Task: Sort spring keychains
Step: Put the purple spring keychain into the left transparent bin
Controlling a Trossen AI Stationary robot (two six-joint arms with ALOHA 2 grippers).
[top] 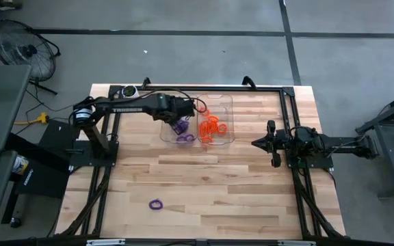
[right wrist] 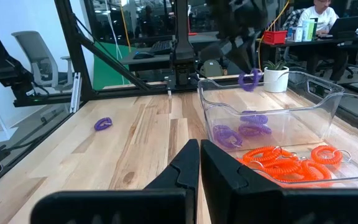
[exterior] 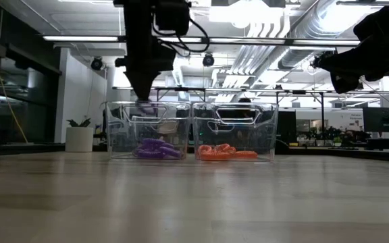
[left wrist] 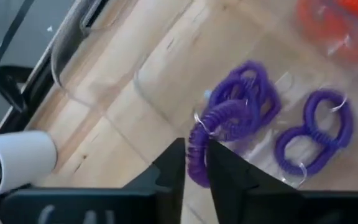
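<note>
Toward the far edge of the bench, two clear trays are sitting side by side, touching. The left arm is reaching over the left tray, and the left gripper is hanging above it with a purple spring keychain dangling between its jaws, which are standing narrowly apart around the coil. More purple keychains are lying on the floor of that tray. The right tray is holding a pile of orange keychains. One stray purple keychain is lying alone on the bare wood near the bench's near edge, toward the left side, well apart from the trays. The right gripper is waiting over the right edge of the bench, its jaws pressed together with nothing between them. A white pot with a small plant is standing near the far left corner.
</note>
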